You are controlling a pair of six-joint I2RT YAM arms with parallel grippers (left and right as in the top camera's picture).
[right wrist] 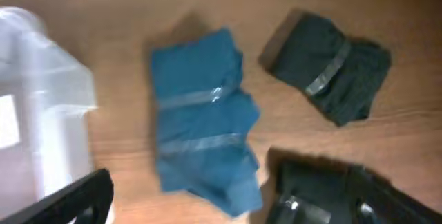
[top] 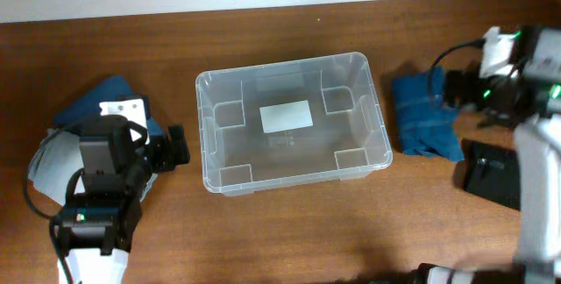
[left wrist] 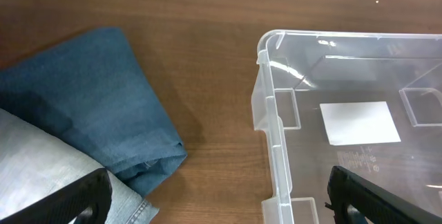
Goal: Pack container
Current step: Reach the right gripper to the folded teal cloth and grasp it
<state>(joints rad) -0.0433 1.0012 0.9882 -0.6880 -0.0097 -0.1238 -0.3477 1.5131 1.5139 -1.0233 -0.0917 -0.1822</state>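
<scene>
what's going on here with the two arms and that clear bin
Two robot arms are set up to pack the container, which sits empty in the middle of the table. The left gripper hangs beside a folded blue cloth and a grey cloth on the container's left, jaws open and holding nothing. The right gripper is over a banded blue garment and a dark garment on the right, jaws also open. Nothing is packed yet.
</scene>
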